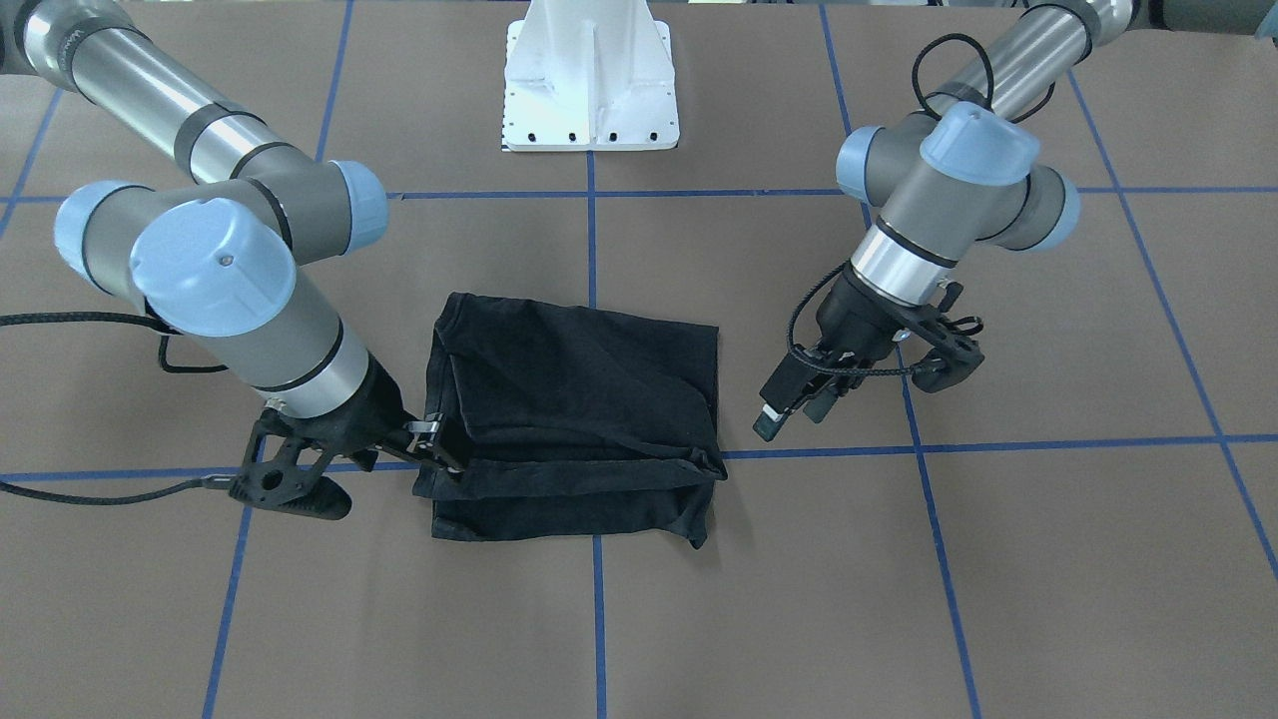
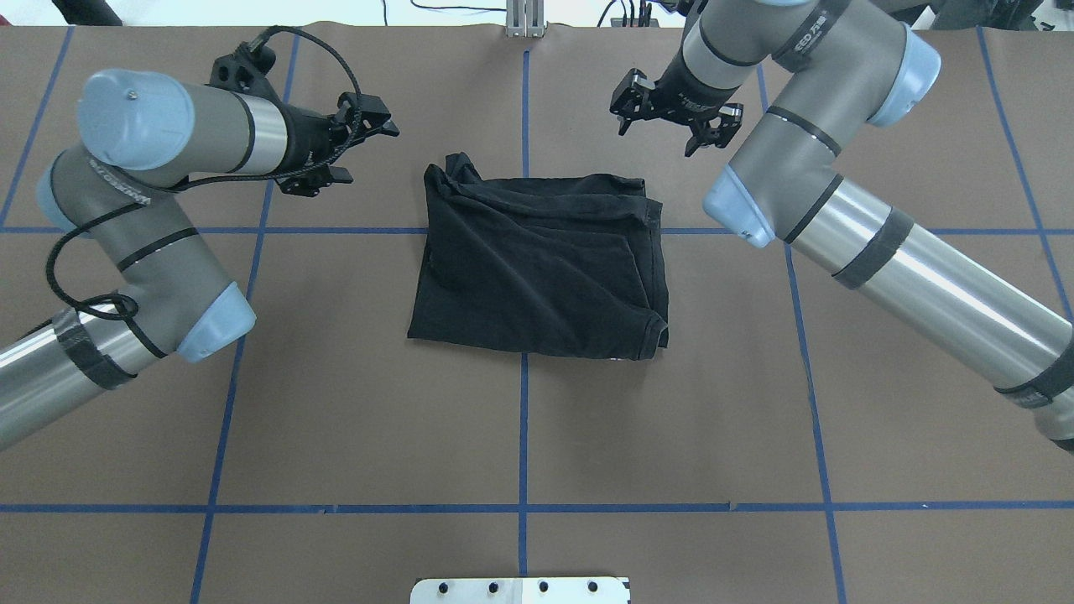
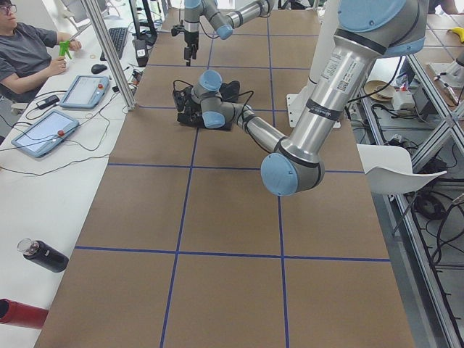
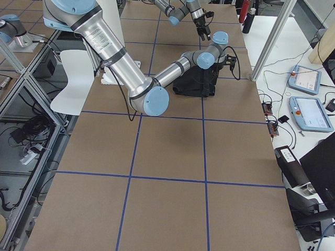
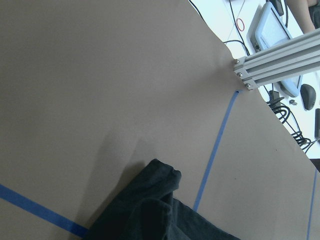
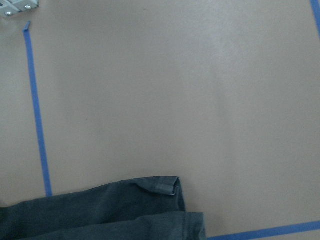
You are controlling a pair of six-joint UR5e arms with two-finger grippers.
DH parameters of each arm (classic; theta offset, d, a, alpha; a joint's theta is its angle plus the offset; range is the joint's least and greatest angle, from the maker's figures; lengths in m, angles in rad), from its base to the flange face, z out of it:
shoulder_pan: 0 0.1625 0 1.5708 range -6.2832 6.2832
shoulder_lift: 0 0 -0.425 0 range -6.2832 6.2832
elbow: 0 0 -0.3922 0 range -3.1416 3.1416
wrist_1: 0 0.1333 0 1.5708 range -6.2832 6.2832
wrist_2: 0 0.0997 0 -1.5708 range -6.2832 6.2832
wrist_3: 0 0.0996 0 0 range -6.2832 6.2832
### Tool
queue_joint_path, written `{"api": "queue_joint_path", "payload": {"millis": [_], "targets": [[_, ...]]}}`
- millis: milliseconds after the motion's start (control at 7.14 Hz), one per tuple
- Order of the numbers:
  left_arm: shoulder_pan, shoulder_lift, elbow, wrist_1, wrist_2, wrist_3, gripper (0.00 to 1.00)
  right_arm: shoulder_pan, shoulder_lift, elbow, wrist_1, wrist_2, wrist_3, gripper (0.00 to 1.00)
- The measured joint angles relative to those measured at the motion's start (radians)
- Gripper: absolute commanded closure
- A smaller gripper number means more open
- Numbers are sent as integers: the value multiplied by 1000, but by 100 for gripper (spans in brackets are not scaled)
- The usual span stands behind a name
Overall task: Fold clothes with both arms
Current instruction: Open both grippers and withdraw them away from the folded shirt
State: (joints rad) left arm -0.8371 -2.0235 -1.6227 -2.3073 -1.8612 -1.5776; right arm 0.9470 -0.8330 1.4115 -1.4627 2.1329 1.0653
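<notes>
You have the black T-shirt (image 2: 537, 268) lying folded into a rough rectangle in the middle of the table (image 2: 336, 419), across the centre blue tape line (image 2: 523, 436) and somewhat nearer the far edge than the robot's edge. The left gripper (image 1: 789, 417) hangs just off the shirt's left side, its jaws parted and holding nothing. The right gripper (image 2: 669, 126) hovers by the shirt's far right corner, jaws spread wide and also empty.
</notes>
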Motion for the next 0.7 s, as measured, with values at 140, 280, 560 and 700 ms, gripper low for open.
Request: {"api": "queue_joint_path", "payload": {"millis": [140, 280, 560, 700], "targets": [[-32, 58, -68, 50, -5, 141, 1, 50, -40, 38, -79, 4, -140, 0], [-58, 119, -115, 84, 3, 240, 1, 104, -109, 85, -108, 14, -266, 0], [-120, 213, -152, 107, 28, 361, 1, 185, -235, 151, -111, 23, -413, 0], [-138, 267, -167, 101, 32, 432, 0, 208, -281, 169, -99, 23, -432, 0]]}}
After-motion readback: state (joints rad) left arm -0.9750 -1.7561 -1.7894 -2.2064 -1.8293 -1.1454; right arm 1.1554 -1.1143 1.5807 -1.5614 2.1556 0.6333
